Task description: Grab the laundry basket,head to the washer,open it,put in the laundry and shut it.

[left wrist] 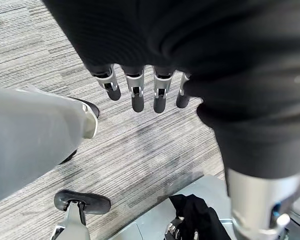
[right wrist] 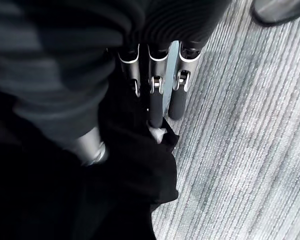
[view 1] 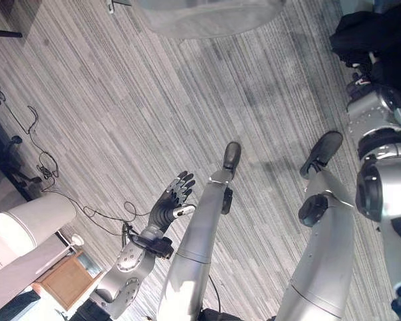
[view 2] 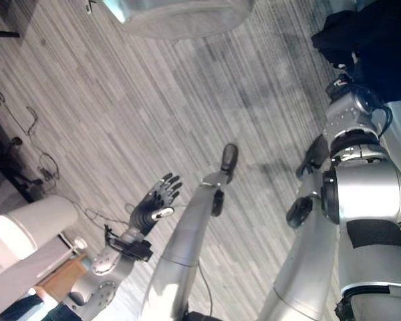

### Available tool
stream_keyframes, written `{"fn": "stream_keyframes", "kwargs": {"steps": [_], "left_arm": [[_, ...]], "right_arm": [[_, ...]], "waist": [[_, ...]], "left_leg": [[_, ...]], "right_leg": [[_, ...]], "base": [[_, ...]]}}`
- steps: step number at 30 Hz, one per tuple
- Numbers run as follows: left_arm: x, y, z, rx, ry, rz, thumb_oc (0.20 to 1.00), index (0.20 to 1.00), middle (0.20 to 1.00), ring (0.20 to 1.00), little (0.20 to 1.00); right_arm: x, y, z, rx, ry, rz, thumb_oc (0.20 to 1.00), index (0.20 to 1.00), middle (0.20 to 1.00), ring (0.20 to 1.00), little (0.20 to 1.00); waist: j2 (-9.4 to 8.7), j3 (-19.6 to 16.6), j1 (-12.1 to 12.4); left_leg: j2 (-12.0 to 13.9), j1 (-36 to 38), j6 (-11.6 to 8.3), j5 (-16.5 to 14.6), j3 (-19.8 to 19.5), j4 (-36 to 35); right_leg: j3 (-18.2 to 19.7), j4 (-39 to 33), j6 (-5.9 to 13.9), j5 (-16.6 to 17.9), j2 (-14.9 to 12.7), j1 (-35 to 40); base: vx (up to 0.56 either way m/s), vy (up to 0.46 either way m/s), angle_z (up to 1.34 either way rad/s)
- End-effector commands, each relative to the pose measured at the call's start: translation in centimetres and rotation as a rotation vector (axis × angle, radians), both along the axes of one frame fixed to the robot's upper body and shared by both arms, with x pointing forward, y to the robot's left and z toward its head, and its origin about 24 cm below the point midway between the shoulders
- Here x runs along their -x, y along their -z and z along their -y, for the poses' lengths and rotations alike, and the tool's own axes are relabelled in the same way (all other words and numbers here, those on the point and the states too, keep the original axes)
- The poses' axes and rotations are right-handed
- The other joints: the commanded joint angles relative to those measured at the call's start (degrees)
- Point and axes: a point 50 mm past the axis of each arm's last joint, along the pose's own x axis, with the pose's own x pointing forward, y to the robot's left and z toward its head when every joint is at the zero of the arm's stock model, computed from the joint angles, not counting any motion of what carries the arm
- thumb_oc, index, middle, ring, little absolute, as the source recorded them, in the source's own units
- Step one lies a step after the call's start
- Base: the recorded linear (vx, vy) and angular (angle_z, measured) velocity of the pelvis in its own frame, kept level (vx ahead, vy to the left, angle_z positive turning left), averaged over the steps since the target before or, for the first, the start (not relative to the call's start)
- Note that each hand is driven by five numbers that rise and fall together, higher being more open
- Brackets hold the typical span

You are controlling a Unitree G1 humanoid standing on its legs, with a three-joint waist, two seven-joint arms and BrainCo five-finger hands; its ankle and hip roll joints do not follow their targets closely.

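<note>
Two robot hands — the left hand [view 1: 172, 202] at near left, the right hand [right wrist: 155, 95] at far right on one heap of black cloth [view 1: 367, 33]. One pale rounded shape at far centre, basket or washer cannot be told — one white bin [view 1: 27, 224] near left.

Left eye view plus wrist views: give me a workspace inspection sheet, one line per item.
Surface: grey striped carpet, no spills seen.
Job's things: dark laundry heaped at the robot's far right; pale rounded shape ahead, basket or washer cannot be told.
Clutter: white cylinder and small wooden cabinet on the robot's left.
Hands: left hand open, holding nothing, above the carpet; right hand down on the dark laundry, grip cannot be told.
Cables: loose black cables on the carpet at the left.
Surroundings: dark furniture far left; no person seen.
</note>
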Motion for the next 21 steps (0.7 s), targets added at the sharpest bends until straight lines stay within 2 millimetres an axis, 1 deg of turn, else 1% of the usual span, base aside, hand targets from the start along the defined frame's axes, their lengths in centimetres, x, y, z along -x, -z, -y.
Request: {"fn": "stream_keyframes", "kwargs": {"steps": [1, 2, 5, 6, 9, 11, 13, 15, 16, 17, 18, 19, 20, 21], "left_arm": [[0.7, -0.2, -1.0, 0.018, -0.027, 0.002, 1.000, 1.000, 1.000, 1.000, 1.000], [0.7, -0.2, -1.1, 0.018, -0.031, 0.001, 1.000, 1.000, 1.000, 1.000, 1.000], [0.4, 0.1, -1.4, 0.019, -0.060, -0.012, 1.000, 1.000, 1.000, 1.000, 1.000], [0.4, 0.1, -1.4, 0.018, -0.060, -0.013, 1.000, 1.000, 1.000, 1.000, 1.000], [0.3, 0.4, -1.9, 0.016, -0.077, -0.024, 1.000, 1.000, 1.000, 1.000, 1.000], [0.3, 0.5, -2.3, 0.011, -0.090, -0.033, 1.000, 1.000, 1.000, 1.000, 1.000], [0.4, 0.8, -2.5, 0.009, -0.093, -0.044, 1.000, 1.000, 1.000, 1.000, 1.000], [0.5, 1.2, -3.1, -0.002, -0.107, -0.066, 1.000, 1.000, 1.000, 1.000, 1.000], [0.9, 2.0, -3.8, -0.027, -0.126, -0.104, 1.000, 1.000, 1.000, 1.000, 1.000], [1.1, 2.3, -4.2, -0.041, -0.128, -0.121, 1.000, 1.000, 1.000, 1.000, 1.000], [1.6, 3.1, -4.8, -0.064, -0.130, -0.168, 1.000, 1.000, 1.000, 1.000, 1.000], [2.0, 3.4, -5.2, -0.077, -0.126, -0.188, 1.000, 1.000, 1.000, 1.000, 1.000], [2.6, 3.8, -5.6, -0.099, -0.114, -0.217, 1.000, 1.000, 1.000, 1.000, 1.000], [2.8, 3.9, -5.8, -0.111, -0.106, -0.227, 1.000, 1.000, 1.000, 1.000, 1.000]], "right_arm": [[2.4, -6.7, 2.2, 0.184, 0.117, 0.248, 0.200, 0.200, 0.200, 0.200, 0.200], [2.5, -6.8, 2.2, 0.183, 0.120, 0.259, 0.200, 0.200, 0.200, 0.200, 0.200], [3.1, -7.8, 2.3, 0.184, 0.158, 0.317, 0.200, 0.200, 0.200, 0.200, 0.200], [3.1, -7.7, 2.3, 0.183, 0.159, 0.317, 0.200, 0.200, 0.200, 0.200, 0.200], [3.6, -8.3, 2.4, 0.190, 0.178, 0.372, 0.200, 0.200, 0.200, 0.200, 0.200], [4.4, -8.9, 2.8, 0.208, 0.208, 0.419, 0.200, 0.200, 0.200, 0.200, 0.200], [4.7, -9.0, 2.8, 0.213, 0.222, 0.435, 0.200, 0.200, 0.200, 0.200, 0.200], [5.6, -9.9, 3.0, 0.213, 0.251, 0.500, 0.200, 0.200, 0.200, 0.200, 0.200], [7.4, -11.1, 3.6, 0.174, 0.287, 0.631, 0.200, 0.200, 0.200, 0.200, 0.200], [7.7, -11.0, 3.2, 0.185, 0.294, 0.656, 0.200, 0.200, 0.200, 0.200, 0.200], [9.4, -12.6, 3.3, 0.222, 0.328, 0.744, 0.200, 0.200, 0.200, 0.200, 0.200], [10.0, -12.8, 3.6, 0.231, 0.359, 0.755, 0.200, 0.200, 0.200, 0.200, 0.200], [11.1, -14.0, 4.1, 0.255, 0.412, 0.779, 0.200, 0.200, 0.200, 0.200, 0.200], [11.5, -14.7, 4.1, 0.277, 0.443, 0.776, 0.200, 0.200, 0.200, 0.200, 0.200]], "waist": [[1.69, -4.40, -1.20], [1.57, -4.52, -1.38], [0.28, -5.22, -2.16], [0.24, -5.18, -2.16], [-0.43, -5.67, -2.86], [-0.90, -6.07, -3.57], [-1.07, -6.23, -3.82], [-1.55, -7.35, -4.31], [-2.49, -8.51, -5.27], [-2.81, -8.49, -5.48], [-3.43, -9.63, -6.06], [-3.70, -9.75, -6.32], [-4.18, -10.63, -6.56], [-4.18, -10.68, -6.48]], "left_leg": [[-0.18, -2.50, 5.01, 1.35, 6.33, -4.11], [-0.15, -2.23, 5.00, 1.36, 6.33, -4.25], [-0.03, -0.23, 5.18, 1.28, 6.62, -5.73], [-0.04, -0.08, 5.19, 1.30, 6.61, -5.83], [0.17, 1.71, 5.23, 1.45, 6.90, -7.43], [0.32, 3.71, 5.20, 1.84, 6.87, -9.05], [0.44, 5.06, 5.23, 2.05, 6.93, -10.26], [0.67, 7.54, 5.33, 2.25, 7.08, -12.35], [0.75, 11.85, 5.46, 2.66, 7.19, -15.41], [0.63, 13.98, 5.61, 2.94, 7.22, -16.69], [0.43, 17.20, 5.75, 3.14, 7.09, -18.68], [0.29, 19.54, 5.81, 3.41, 6.98, -20.14], [0.21, 21.83, 5.82, 3.66, 7.03, -21.81], [0.10, 23.27, 5.90, 3.82, 6.97, -22.60]], "right_leg": [[0.29, 1.88, 3.01, -11.88, 3.93, 5.19], [0.25, 1.86, 3.00, -11.90, 4.03, 5.42], [-0.30, 1.18, 3.07, -12.10, 4.29, 7.57], [-0.31, 1.10, 3.07, -12.08, 4.29, 7.72], [-0.55, -0.12, 3.35, -11.98, 4.27, 9.50], [-0.90, -1.34, 3.60, -11.74, 4.07, 11.44], [-1.01, -2.08, 3.72, -11.57, 4.05, 12.64], [-1.49, -3.65, 4.06, -11.26, 3.86, 14.96], [-1.88, -6.73, 4.38, -10.79, 3.98, 19.36], [-2.06, -8.07, 4.40, -10.44, 3.89, 21.20], [-2.04, -9.65, 4.57, -10.14, 3.77, 24.01], [-2.00, -10.79, 4.72, -9.94, 3.78, 26.12], [-2.21, -12.53, 4.92, -9.66, 3.68, 28.29], [-1.98, -13.19, 4.96, -9.51, 3.83, 29.43]], "base": [[0.00, 0.000, 0.00], [0.00, 0.000, 0.00], [0.00, 0.023, -0.01], [0.00, 0.025, -0.04], [-0.01, -0.001, -0.05], [0.00, 0.008, -0.02], [0.00, 0.006, -0.02], [0.01, 0.012, -0.03], [0.00, 0.021, -0.11], [0.03, 0.022, -0.21], [0.04, 0.039, -0.43], [0.07, 0.040, -0.47], [0.05, 0.034, -0.32], [0.04, 0.000, -0.03]]}}
